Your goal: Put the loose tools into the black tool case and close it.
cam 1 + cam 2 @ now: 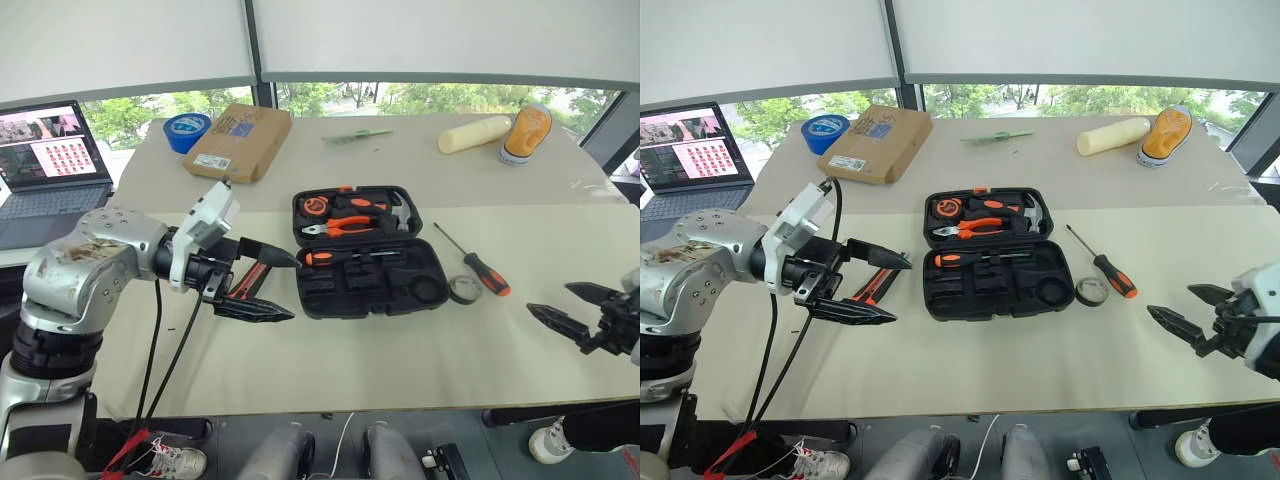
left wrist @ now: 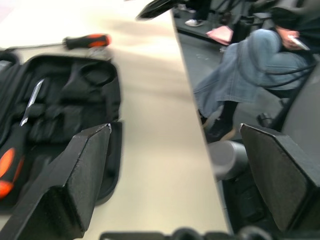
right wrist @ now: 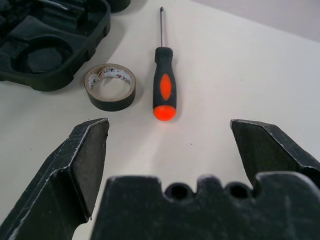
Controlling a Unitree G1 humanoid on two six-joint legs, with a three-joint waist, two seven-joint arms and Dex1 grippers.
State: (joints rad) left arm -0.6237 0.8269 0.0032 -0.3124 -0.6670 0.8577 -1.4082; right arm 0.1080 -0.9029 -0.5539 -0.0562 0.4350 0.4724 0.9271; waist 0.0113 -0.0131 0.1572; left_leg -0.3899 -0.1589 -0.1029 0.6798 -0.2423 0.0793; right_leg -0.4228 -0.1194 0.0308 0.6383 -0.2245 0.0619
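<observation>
silver left arm [image 1: 85, 262] w/ black cables, black wedge fingers [image 2: 75, 185].

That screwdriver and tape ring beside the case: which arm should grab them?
The right. Its open fingers face the screwdriver and tape ring, on that side of the case; the left gripper hovers opposite.

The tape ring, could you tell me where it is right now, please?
The tape ring lies flat on the table, just off the right end of the open case, with a screwdriver close on its other side.

Both grippers, left [image 1: 268, 285] and right [image 1: 563, 307], spread their fingers empty.
</observation>
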